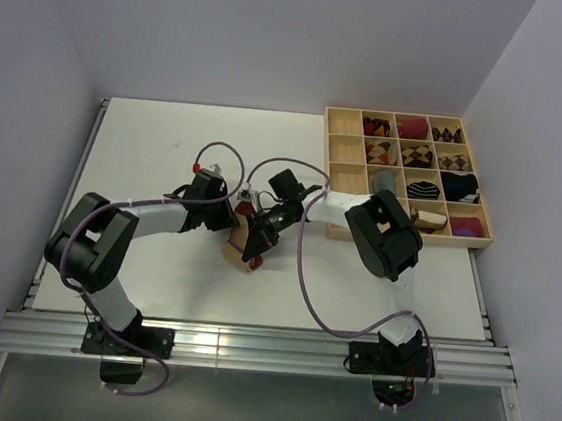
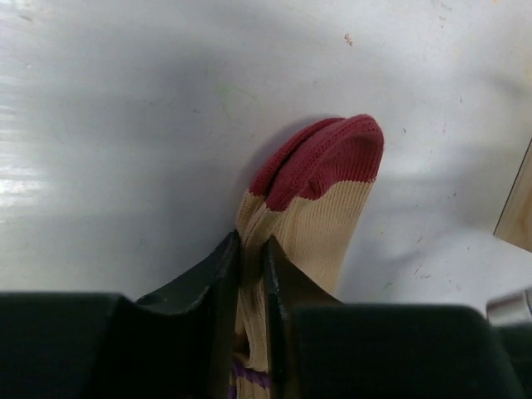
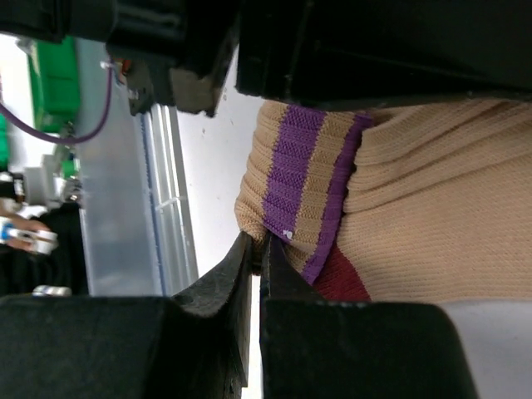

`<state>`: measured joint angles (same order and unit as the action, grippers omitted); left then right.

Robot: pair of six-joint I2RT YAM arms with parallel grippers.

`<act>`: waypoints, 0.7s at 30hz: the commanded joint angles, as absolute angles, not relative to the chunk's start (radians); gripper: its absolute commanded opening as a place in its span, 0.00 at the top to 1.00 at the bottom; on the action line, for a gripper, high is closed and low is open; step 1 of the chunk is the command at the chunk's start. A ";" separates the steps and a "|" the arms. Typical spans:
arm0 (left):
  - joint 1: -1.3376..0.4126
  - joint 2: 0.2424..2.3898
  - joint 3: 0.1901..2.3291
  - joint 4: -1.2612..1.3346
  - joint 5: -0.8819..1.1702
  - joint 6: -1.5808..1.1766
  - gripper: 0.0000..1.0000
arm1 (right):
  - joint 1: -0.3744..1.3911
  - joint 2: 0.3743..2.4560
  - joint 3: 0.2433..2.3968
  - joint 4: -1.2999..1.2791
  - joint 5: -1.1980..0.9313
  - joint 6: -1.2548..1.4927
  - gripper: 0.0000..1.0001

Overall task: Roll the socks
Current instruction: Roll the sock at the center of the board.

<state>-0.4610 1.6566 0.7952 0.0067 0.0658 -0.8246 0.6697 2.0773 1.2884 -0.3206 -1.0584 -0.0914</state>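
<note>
The beige sock point(image 1: 245, 243) with a dark-red toe lies in the middle of the white table, and both grippers meet over it. In the left wrist view its red toe point(image 2: 332, 158) points away and my left gripper point(image 2: 252, 243) is shut on a fold of the beige body. In the right wrist view my right gripper point(image 3: 258, 246) is shut on the edge of the purple-striped cuff point(image 3: 301, 179), with a dark-red patch beside it. From the top, the left gripper point(image 1: 232, 218) and right gripper point(image 1: 263, 225) sit close together. The sock's middle is hidden under them.
A wooden compartment tray point(image 1: 326, 155) stands at the back right with several rolled sock bundles, argyle, black, magenta, striped, and a grey one point(image 1: 385, 179). The right arm's elbow point(image 1: 383, 239) hangs over the tray's front edge. A metal rail point(image 1: 247, 346) runs along the near edge.
</note>
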 commanded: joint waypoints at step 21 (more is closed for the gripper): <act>-0.528 1.729 0.897 0.094 0.009 -0.624 0.66 | 0.571 2.293 1.479 -0.390 -0.884 0.169 1.00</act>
<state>-0.5194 1.7199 0.8738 0.0597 0.0208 -0.6636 0.5888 2.2337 1.4605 -0.3874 -1.0901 0.1631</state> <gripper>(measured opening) 0.323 0.037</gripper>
